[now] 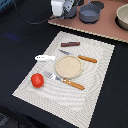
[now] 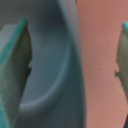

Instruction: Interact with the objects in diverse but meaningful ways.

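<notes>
My gripper (image 1: 64,11) hangs at the back of the scene beside the grey pot (image 1: 90,13), which stands on a pinkish board (image 1: 107,26). In the wrist view the gripper (image 2: 67,65) is open and straddles the pot's rim (image 2: 67,75): one finger (image 2: 12,75) is over the pot's inside, the other finger (image 2: 122,55) over the board. On the striped placemat (image 1: 95,95) lie a red tomato (image 1: 37,79), a white fish shape (image 1: 45,58) and a brown sausage stick (image 1: 70,44).
A round beige plate (image 1: 68,66) sits mid-mat, with an orange-handled knife (image 1: 86,58) behind it and an orange-handled fork (image 1: 66,81) in front. A pale bowl (image 1: 122,17) and a dark lid-like item (image 1: 97,4) also rest on the board.
</notes>
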